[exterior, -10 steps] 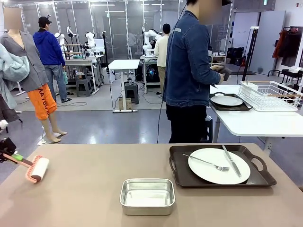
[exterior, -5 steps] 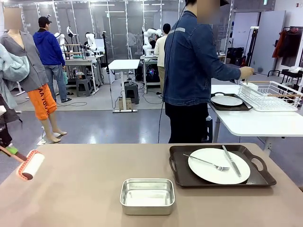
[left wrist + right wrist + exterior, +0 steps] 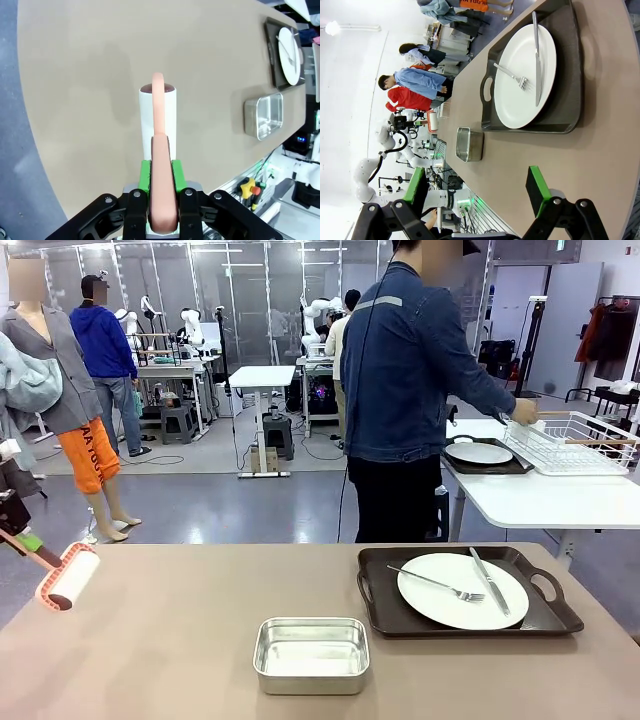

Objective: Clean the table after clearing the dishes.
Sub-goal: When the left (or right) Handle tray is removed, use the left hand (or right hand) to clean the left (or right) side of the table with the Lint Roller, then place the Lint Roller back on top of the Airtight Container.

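Now our left gripper is clamped on the salmon handle of the roller, green pads pressed to both sides of it. In the front view the roller sits at the left end of the table, its white drum tilted. It hangs well above the top.

Our right gripper is spread wide with nothing between its pads, and it hangs over the table near the tray.

That dark tray lies on the right part of the table. On it is a white plate, with a fork across its left half and a knife across its right half. A steel pan stands near the middle of the table at our edge, well apart from the roller and just left of the tray.

Beyond the far edge a person in a denim jacket is turned away from us. One hand reaches to the wire rack on the white table. A second tray lies there beside the rack, and a second plate rests on it.
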Controlling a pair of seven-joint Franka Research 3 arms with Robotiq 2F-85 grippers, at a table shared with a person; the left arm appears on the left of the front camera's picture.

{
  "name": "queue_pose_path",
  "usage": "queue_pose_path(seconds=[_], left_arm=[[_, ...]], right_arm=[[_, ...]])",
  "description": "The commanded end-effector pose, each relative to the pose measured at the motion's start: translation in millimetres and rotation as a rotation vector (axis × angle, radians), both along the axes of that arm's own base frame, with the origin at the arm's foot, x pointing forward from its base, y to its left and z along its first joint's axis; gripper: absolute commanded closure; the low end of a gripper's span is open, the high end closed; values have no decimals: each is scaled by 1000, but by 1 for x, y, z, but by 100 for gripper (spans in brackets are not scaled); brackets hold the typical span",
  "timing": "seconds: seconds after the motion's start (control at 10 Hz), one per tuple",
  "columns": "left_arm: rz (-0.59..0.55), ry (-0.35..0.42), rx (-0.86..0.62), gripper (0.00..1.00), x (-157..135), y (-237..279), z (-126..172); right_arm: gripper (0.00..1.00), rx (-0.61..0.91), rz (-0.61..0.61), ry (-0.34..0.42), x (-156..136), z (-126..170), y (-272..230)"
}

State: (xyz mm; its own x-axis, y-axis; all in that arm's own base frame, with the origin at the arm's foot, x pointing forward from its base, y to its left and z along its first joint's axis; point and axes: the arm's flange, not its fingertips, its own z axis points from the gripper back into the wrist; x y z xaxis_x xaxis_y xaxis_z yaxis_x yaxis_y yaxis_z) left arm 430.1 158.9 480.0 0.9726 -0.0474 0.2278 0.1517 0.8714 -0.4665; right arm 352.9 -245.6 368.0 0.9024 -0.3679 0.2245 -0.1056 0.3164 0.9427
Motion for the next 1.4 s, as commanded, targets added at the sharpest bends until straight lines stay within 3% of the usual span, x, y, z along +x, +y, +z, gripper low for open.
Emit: queue_pose_path(seconds=[0.0,0.8,1.1,1.3], left_arm=[[-3,-15,-8,79,6,7,-2],[2,7,1,79,6,6,-5],[-416,-64,257,79,8,-124,57],[-710,-114,417,79,-9,-231,71]], right_arm=[[0,10,0,-2,-1,4,1],[0,10,0,-2,-1,4,1],[0,10,0,-2,-1,4,1],[0,10,0,-2,-1,4,1]])
